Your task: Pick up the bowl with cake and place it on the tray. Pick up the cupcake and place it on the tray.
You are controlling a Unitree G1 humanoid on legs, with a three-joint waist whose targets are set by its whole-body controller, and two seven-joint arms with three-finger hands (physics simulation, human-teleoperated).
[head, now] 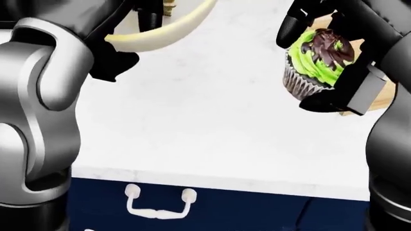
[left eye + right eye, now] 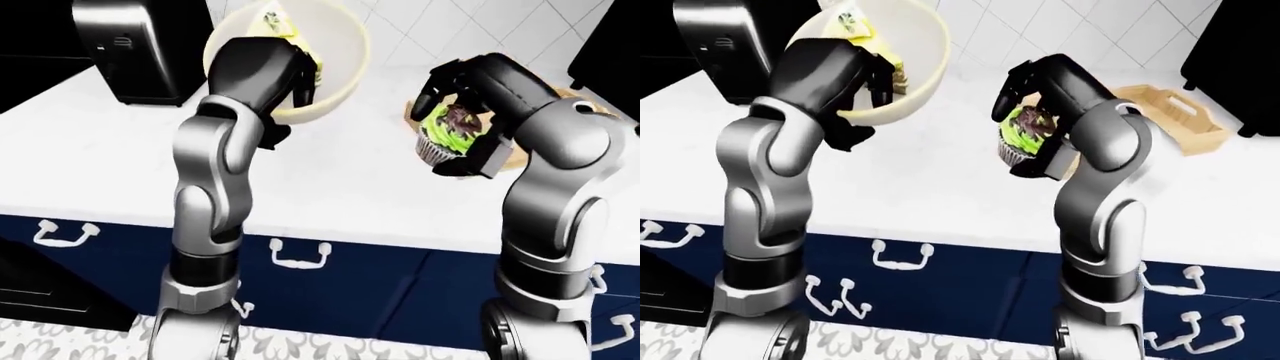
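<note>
White marble desk (image 1: pixel 212 130) over navy drawers runs under both my arms. I have my right hand (image 2: pixel 462 112) closed round the green-frosted, chocolate-topped cupcake (image 1: pixel 316 62), lifted clear of the desk, near the wooden tray (image 2: pixel 1170 112). My left hand (image 2: pixel 872 84) grips the cream bowl (image 2: pixel 902 52) holding yellow cake (image 2: pixel 277 22), tilted.
</note>
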